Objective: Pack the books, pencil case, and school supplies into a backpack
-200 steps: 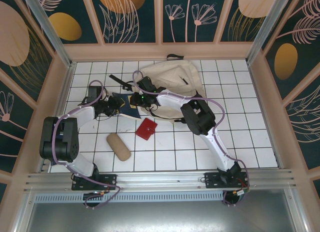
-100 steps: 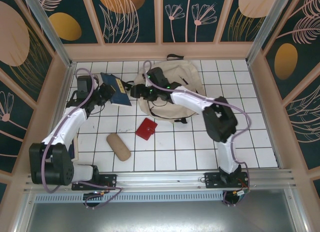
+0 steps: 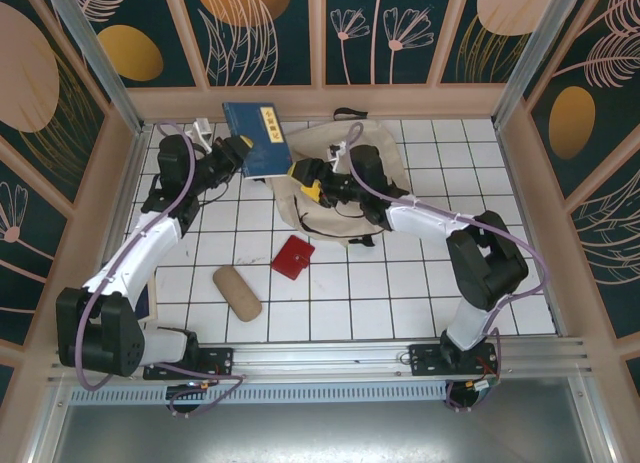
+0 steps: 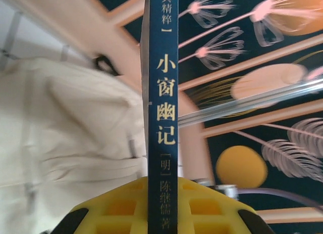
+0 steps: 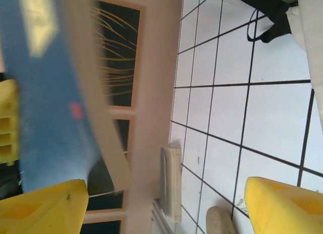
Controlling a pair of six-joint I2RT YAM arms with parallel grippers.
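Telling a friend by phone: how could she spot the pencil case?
Find the cream backpack at the far side of the table. Nearer the robot lies a flat red square; left of it sits the pencil case, a tan rounded roll.

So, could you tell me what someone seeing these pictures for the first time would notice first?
A navy book stands out, held up in the air at the back left by the left gripper. Just right of it lies the big beige backpack, with the right gripper open over its left edge. Nearer the front, the red square and tan pencil case lie on the white tiles.
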